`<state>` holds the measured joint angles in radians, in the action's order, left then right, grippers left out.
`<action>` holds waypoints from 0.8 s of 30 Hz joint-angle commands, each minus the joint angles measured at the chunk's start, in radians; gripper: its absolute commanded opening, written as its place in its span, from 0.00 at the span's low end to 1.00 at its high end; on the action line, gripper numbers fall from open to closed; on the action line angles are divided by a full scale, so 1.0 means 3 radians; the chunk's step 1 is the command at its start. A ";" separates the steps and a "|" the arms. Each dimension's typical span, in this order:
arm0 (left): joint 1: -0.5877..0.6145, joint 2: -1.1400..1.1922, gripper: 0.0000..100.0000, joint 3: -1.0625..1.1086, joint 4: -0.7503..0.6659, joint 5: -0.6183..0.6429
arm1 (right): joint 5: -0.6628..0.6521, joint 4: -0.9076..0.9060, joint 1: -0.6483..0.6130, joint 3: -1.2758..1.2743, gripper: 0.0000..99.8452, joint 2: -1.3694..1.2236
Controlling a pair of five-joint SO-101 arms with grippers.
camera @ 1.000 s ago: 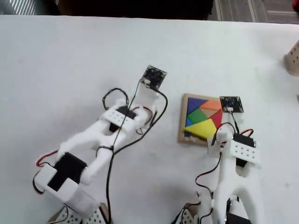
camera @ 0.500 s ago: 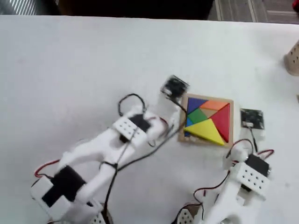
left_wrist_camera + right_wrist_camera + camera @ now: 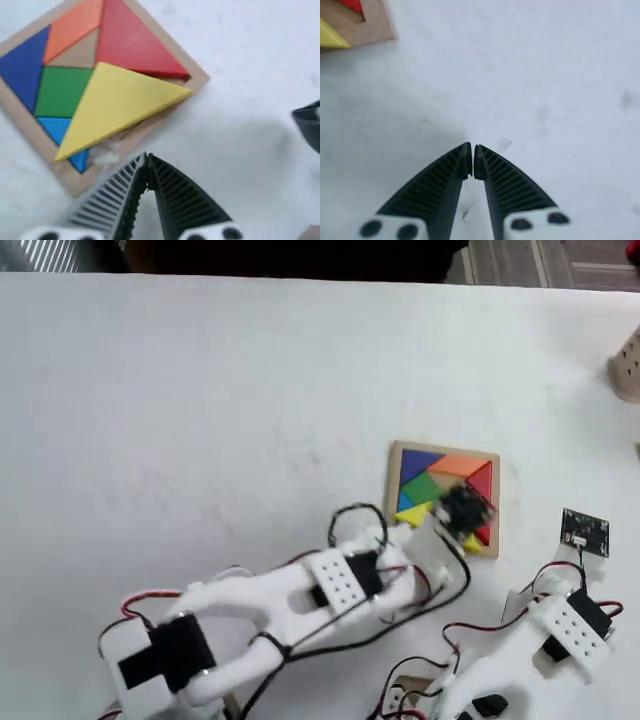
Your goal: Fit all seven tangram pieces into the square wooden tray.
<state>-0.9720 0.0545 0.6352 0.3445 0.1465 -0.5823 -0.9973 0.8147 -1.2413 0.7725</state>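
Presently we find the square wooden tray (image 3: pixel 199 76) nearly filled; the yellow triangle (image 3: pixel 115 105) lies askew over the rim and wants seating. Whether the tan patch (image 3: pixel 75 52) is bare floor, we cannot tell. Left gripper (image 3: pixel 146 162), closed and empty, sits just beside the tray; right gripper (image 3: pixel 472 150), likewise, apart from it.

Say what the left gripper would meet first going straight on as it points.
Probably the tray's near rim, with the yellow triangle just behind; the gripper's height is unclear.
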 commanded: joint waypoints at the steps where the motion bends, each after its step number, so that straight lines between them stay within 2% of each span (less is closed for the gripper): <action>1: -0.0366 0.0003 0.02 -0.0097 -0.0286 -0.0184 | -0.0056 0.0084 0.0013 0.0097 0.02 -0.0095; 6: -0.0330 0.0141 0.02 -0.0199 -0.0547 -0.0245 | -0.0056 0.0110 0.0008 0.0159 0.02 -0.0238; 13: -0.0151 0.0867 0.02 -0.1089 -0.0107 -0.0245 | -0.0056 0.0151 -0.0084 0.0240 0.02 -0.0478; 19: -0.0003 0.0647 0.02 -0.1166 -0.0066 -0.0240 | -0.0056 0.0176 -0.0100 0.0276 0.02 -0.0580; 24: 0.0059 0.0887 0.02 -0.1274 -0.0066 -0.0251 | -0.0056 0.0176 -0.0100 0.0276 0.02 -0.0580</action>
<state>-0.9751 0.3122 0.3391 0.3199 0.0821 -0.5884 -0.9574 0.7979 -1.1968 0.6022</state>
